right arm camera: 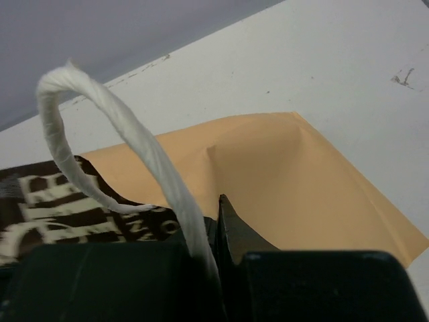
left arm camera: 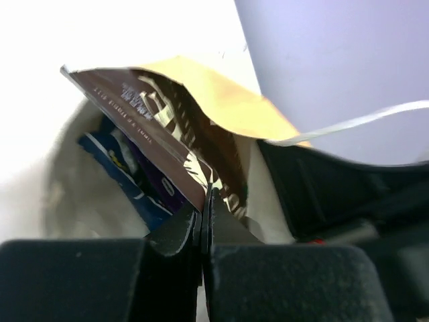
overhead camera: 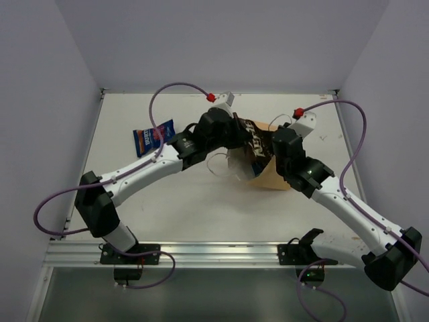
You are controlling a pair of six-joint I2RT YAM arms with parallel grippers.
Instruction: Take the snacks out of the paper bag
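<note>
Left wrist view: the left gripper point(left arm camera: 203, 208) has its jaws clenched on the lower corner of the dark brown chip bag point(left arm camera: 147, 111), which sticks halfway out of the mouth of the tan paper bag point(left arm camera: 228, 104). Behind the chip bag, against the bag's white lining, sits a blue packet point(left arm camera: 117, 164), with something darker beside it that I cannot identify. A white string handle point(left arm camera: 355, 123) trails off to the right. Right wrist view: the right gripper point(right arm camera: 216, 215) is pinched closed on the paper bag's rim, a thick handle loop point(right arm camera: 134, 144) arching up just beside the fingers; the chip bag's printed face shows at lower left and the bag's tan side shows beyond the fingers. Top external view: both arms meet over the paper bag at the middle of the table, its mouth facing left. A second blue packet point(overhead camera: 153, 139) lies flat, well apart to the left, partly under the left arm.
</note>
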